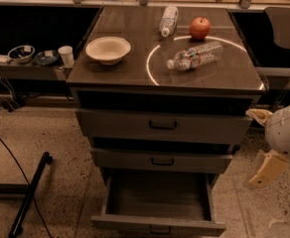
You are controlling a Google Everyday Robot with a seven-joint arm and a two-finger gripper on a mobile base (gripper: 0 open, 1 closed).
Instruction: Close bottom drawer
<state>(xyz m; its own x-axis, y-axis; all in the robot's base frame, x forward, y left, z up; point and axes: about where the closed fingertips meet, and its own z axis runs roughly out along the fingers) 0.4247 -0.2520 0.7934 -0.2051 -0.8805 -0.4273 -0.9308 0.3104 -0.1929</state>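
The bottom drawer (157, 225) is the lowest of three grey-beige drawers in the cabinet. It stands pulled far out toward me, and its inside (157, 197) shows nothing in it. Its low front panel is at the bottom edge of the view, with the small dark pull only partly visible. My gripper (266, 170), a beige piece under the white rounded arm (285, 130), hangs at the right edge. It is to the right of the cabinet at the height of the middle drawer, apart from the cabinet.
The top drawer (163, 125) and middle drawer (162, 160) stick out slightly. On the cabinet top lie a bowl (108, 48), an apple (200, 28) and two water bottles (194, 56) (168, 20). A side shelf (31, 66) and a black pole (31, 192) stand at the left.
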